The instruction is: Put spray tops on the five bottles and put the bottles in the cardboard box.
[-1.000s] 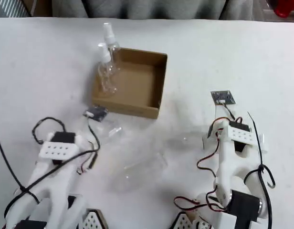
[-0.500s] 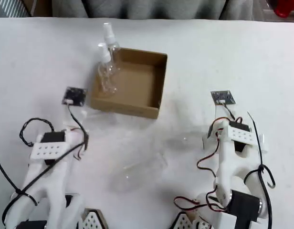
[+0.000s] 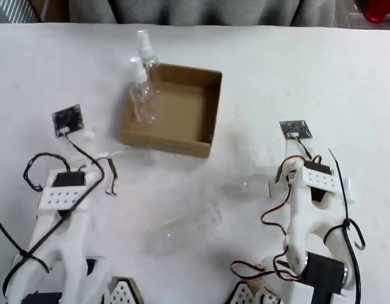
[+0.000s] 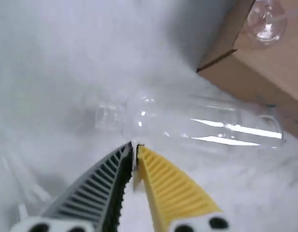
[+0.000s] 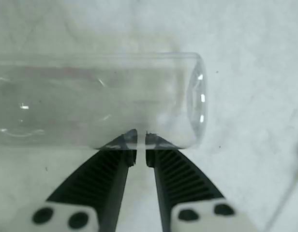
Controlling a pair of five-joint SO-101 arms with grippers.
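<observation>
Nearby, clear capless bottle (image 4: 202, 124) lying flat, beside cardboard box (image 4: 258, 79)

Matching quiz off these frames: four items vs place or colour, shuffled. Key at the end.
1. capped bottles
2. uncapped bottle beside the box
3. left gripper
4. right gripper

a. both fingers black
b. lying on the table
c. standing in the cardboard box
d. one finger yellow, one grey

Pairs: 1-c; 2-b; 3-d; 4-a
</observation>
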